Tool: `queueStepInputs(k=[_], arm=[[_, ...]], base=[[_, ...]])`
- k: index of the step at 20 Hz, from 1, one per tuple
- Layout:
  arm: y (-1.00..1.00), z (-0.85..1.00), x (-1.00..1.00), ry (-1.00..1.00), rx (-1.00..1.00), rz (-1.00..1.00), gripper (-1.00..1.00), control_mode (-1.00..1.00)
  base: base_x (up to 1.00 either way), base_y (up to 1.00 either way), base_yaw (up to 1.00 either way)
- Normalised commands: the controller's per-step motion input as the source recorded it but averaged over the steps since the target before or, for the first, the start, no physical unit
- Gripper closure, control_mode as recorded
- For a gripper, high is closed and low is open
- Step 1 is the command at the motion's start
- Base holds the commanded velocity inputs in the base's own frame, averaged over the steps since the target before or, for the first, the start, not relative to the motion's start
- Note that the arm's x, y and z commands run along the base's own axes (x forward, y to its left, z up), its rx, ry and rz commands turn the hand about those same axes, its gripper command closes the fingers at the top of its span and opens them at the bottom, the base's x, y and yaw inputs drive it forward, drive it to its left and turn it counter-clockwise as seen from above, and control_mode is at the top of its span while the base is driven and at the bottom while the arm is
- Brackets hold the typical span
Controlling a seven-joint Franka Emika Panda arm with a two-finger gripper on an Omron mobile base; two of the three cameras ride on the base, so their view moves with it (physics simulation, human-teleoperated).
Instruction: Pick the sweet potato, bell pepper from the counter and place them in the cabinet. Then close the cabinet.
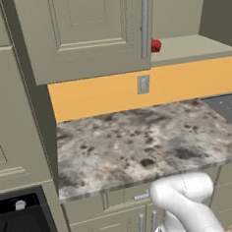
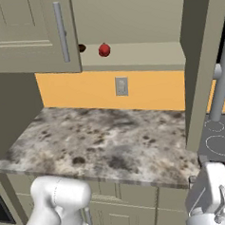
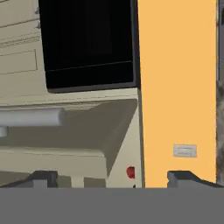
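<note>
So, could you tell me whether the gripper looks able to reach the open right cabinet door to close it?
Probably yes. The door stands swung out edge-on over the counter, with open space around it. The bell pepper sits back on the shelf, out of the door's way. The open gripper holds nothing.

The table [image 1: 139, 140] is a polished-looking mottled stone of grey, white and dark brown, with a thin pale edge. The cabinet [image 1: 82, 32] has a matt, painted grey-beige finish; its bar handle [image 1: 144, 27] looks like brushed silver metal. The bell pepper [image 2: 104, 50] is smooth, glossy red. The sweet potato [image 2: 82, 48] is dull dark brown. The wall [image 1: 184, 83] is flat matt orange, with a pale grey outlet plate [image 1: 143, 84].
</note>
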Motion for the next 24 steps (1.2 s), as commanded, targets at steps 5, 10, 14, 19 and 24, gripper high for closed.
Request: queueStepInputs(k=[5, 10, 14, 19, 24], arm=[[-0.94, -0.07, 0.49, 0.01, 0.42, 0.00, -1.00, -1.00], [-0.86, -0.15, 0.74, 0.03, 0.31, 0.00, -1.00, -1.00], [-0.46, -0.09, 0.80, 0.00, 0.25, 0.06, -1.00, -1.00], [-0.07, 0.00, 0.50, -0.03, 0.14, 0.24, -1.00, -1.00], [0.02, 0.04, 0.21, -0.14, 0.05, 0.35, -1.00, -1.00]], base=[[0.00, 0.00, 0.00], [0.00, 0.00, 0.00], [0.00, 0.00, 0.00], [0.00, 0.00, 0.00], [0.00, 0.00, 0.00]])
